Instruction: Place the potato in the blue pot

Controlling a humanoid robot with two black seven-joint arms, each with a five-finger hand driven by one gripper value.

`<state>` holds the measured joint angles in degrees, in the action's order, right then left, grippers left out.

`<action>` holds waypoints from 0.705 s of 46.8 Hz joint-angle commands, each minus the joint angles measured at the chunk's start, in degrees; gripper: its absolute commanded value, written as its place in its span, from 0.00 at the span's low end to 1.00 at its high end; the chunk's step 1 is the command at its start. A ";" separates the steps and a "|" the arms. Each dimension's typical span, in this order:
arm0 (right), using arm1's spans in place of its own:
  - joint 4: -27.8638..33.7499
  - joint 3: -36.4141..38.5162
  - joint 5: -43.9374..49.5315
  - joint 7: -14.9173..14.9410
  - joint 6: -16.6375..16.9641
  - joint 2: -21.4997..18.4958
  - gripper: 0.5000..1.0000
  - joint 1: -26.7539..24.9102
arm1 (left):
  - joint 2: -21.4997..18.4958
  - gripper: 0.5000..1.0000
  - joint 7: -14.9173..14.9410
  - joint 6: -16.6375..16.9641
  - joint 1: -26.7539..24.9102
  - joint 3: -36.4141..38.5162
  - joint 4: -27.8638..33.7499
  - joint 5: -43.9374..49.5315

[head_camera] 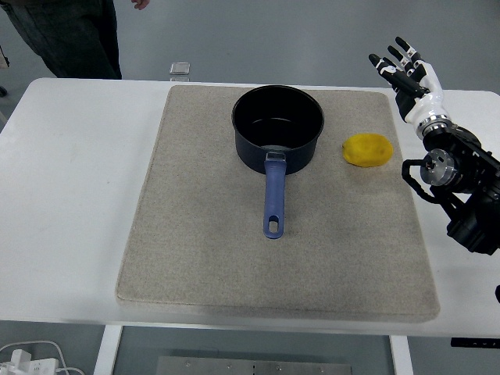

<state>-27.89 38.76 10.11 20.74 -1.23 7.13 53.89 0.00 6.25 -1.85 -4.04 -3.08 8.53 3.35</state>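
Head view of a white worktop [70,195] covered by a beige mat [203,266]. A blue pot [277,129] stands upright at upper centre of the frame, its handle [273,199] pointing toward the bottom edge. A yellow potato [368,150] lies on the mat just right of the pot, apart from it. At upper right, the right hand [410,78] hovers with fingers [391,66] spread, holding nothing; its arm is cut off by the frame's right edge. A person [70,35] is partly visible at upper left.

Yellow potato [368,151], blue pot [277,130], beige mat [195,234], white table [70,195]
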 commanded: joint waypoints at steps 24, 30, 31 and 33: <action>0.03 0.00 0.00 0.00 0.00 -0.19 0.83 -0.54 | 0.00 1.00 0.08 0.00 -0.17 0.00 0.17 -0.01; 0.03 -0.09 0.00 0.00 0.09 -0.10 0.83 -0.54 | 0.00 1.00 -0.01 0.00 -0.17 0.00 0.35 -0.01; -0.06 -0.09 0.00 0.00 0.09 -0.10 0.83 -0.54 | 0.00 1.00 -0.01 0.00 -0.26 0.00 0.35 -0.01; -0.06 -0.09 0.00 0.00 0.43 -0.01 0.83 -0.54 | 0.00 1.00 0.08 0.00 -0.26 0.00 0.43 -0.01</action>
<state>-27.86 38.70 10.11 20.74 -1.16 6.99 53.35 0.00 6.29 -1.85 -4.25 -3.08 8.82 3.34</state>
